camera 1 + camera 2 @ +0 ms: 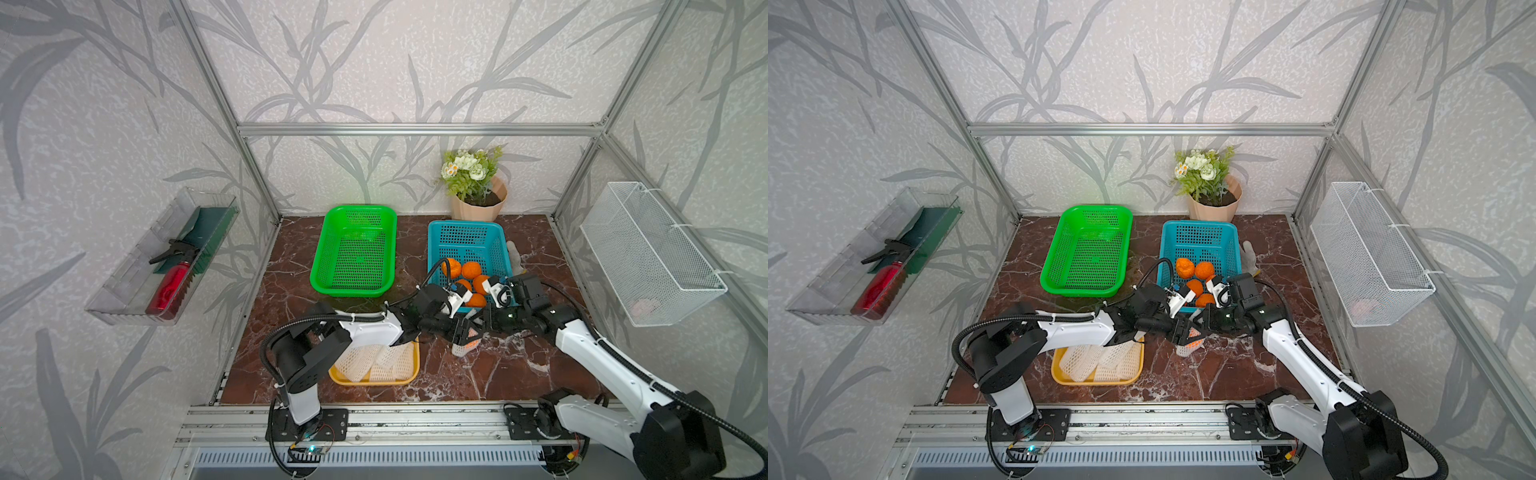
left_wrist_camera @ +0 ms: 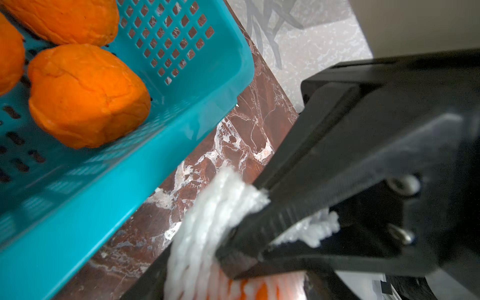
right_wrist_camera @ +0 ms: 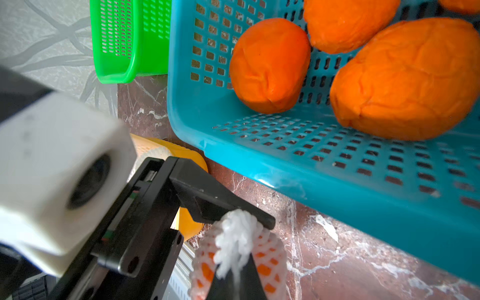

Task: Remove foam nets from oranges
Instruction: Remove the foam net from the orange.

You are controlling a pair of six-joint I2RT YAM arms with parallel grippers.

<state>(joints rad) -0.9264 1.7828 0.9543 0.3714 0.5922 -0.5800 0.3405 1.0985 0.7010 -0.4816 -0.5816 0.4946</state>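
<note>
- Five bare oranges (image 1: 471,270) lie bunched at the near end of the blue basket (image 1: 465,226); both wrist views show their lumpy skin up close
- One netted orange (image 1: 467,345) stands on the marble table (image 1: 498,374) just in front of that basket's near rim, with both arms meeting over it
- Its foam net (image 3: 270,249) is on the fruit, and orange skin shows through the diamond holes; the net's loose top end is gathered into a white tuft
- The right gripper (image 3: 235,275) has its claw pressed together on that tuft; the left wrist view shows the foam squeezed flat between the two black fingers and bulging out on either side
- The left gripper (image 1: 460,334) reaches down at the same fruit from the other side; in the right wrist view one of its black fingers (image 3: 233,210) lies against the far side of the net, just under the tuft
- Its second finger is hidden behind the fruit, so I cannot tell whether that claw is pressing the orange or only standing around it
- A heap of loose foam nets (image 1: 374,361) fills the yellow tray (image 1: 374,382) at the front, partly under the left arm
- The green basket (image 1: 357,210) sits beside the blue one, toward the left arm's side
</note>
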